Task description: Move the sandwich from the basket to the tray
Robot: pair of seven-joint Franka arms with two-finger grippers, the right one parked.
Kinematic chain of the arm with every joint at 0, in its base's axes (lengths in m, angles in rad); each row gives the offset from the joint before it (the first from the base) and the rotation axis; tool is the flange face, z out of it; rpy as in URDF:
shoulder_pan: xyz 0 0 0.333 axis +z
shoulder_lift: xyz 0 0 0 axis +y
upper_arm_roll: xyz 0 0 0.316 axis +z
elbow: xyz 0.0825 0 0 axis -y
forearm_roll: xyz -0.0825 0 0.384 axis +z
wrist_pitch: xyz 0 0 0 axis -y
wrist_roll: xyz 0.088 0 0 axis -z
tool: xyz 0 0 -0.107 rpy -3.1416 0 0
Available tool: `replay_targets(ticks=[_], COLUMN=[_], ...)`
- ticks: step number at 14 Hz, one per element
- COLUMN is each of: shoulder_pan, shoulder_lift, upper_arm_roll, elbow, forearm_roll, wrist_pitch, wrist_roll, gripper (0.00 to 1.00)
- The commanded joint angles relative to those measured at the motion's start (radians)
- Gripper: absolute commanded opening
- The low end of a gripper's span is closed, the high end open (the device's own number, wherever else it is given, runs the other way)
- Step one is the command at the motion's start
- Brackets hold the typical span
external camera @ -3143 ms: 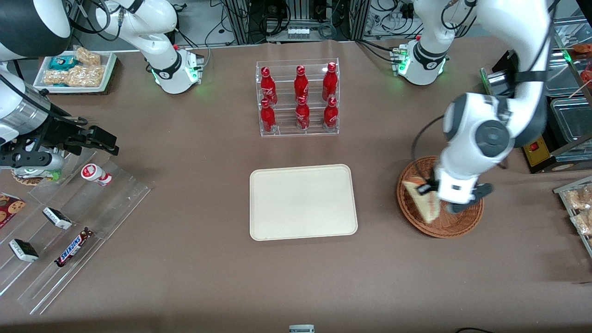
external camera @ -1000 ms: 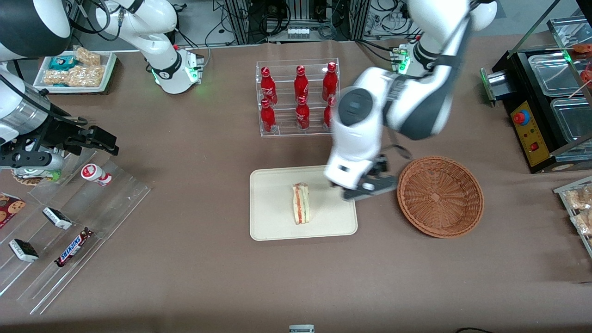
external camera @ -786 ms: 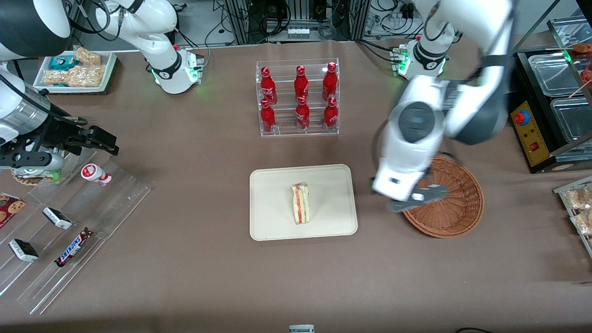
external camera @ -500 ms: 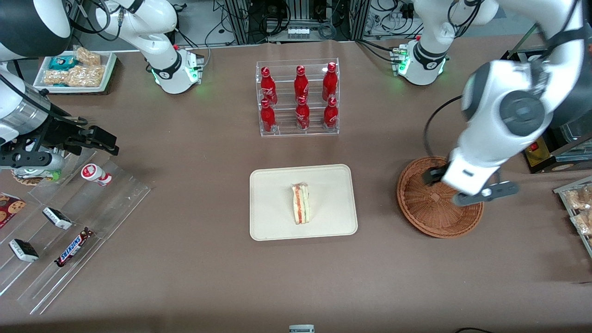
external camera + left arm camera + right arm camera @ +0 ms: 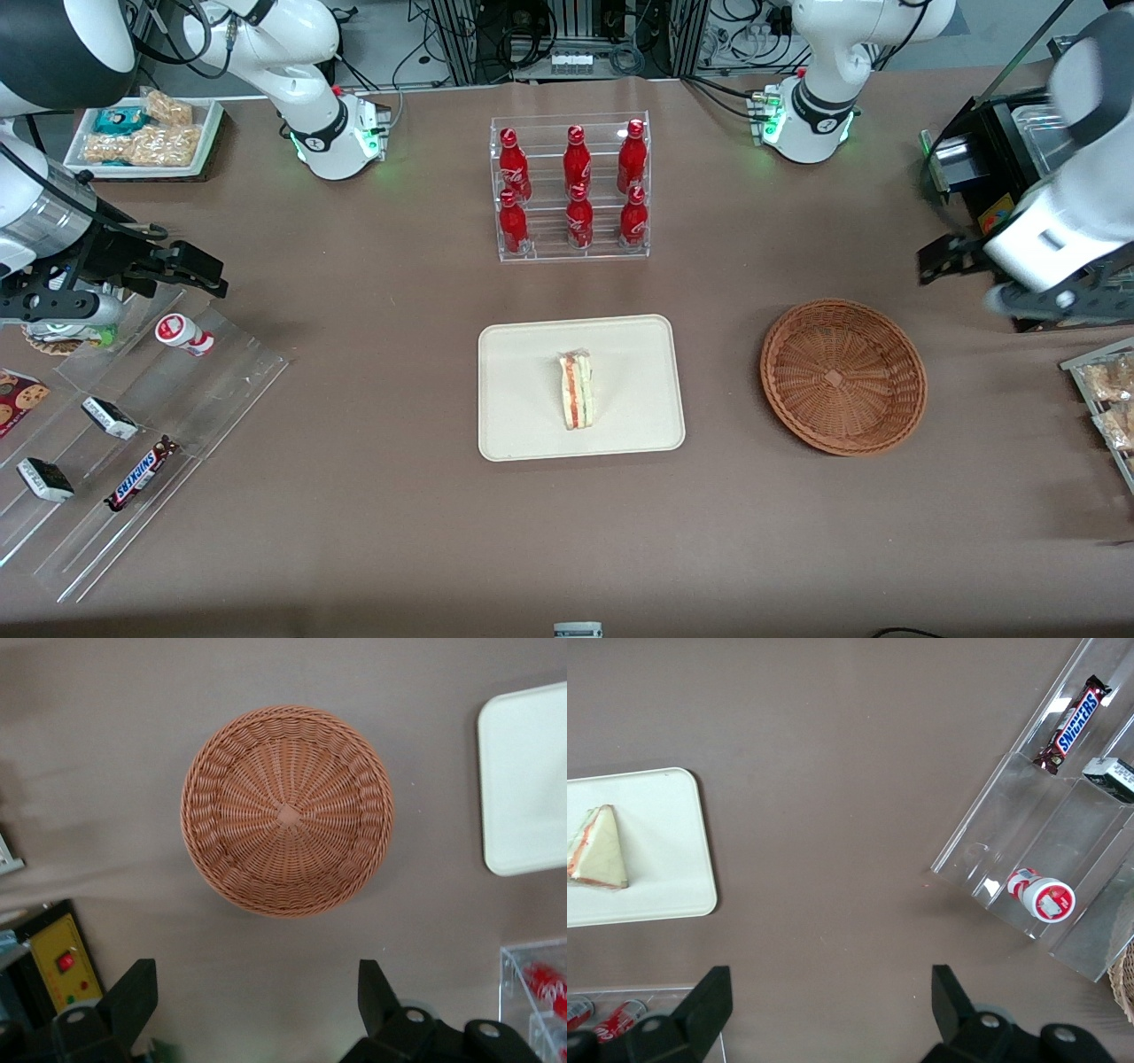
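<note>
Claw blurred; tray cut off by frame edge in wrist views.

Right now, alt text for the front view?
A sandwich lies on a beige tray mid-table; beside it, toward the working arm's end, sits a wicker basket with nothing in it. The open end effector hangs above the table past the basket.

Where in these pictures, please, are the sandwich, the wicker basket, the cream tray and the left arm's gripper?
sandwich point(image 5: 577, 391), front view, on its red filling edge.
wicker basket point(image 5: 288, 814), left wrist view, at the centre of its woven floor.
cream tray point(image 5: 523, 390), front view, on bare floor beside the sandwich.
gripper point(image 5: 257, 1010), left wrist view, midway between its open fingertips.
</note>
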Motion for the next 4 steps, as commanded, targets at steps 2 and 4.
replay_targets(ticks=[2,4], shoulder_pan=[0.032,0.036], shoulder_lift=[-0.031,-0.026], upper_arm_roll=[-0.019,-0.019], elbow=[0.06,0.062], forearm_roll=[-0.015,-0.009], wrist_pitch=[-0.021,-0.013], wrist_roll=[0.067,0.058], gripper=[1.0,1.0])
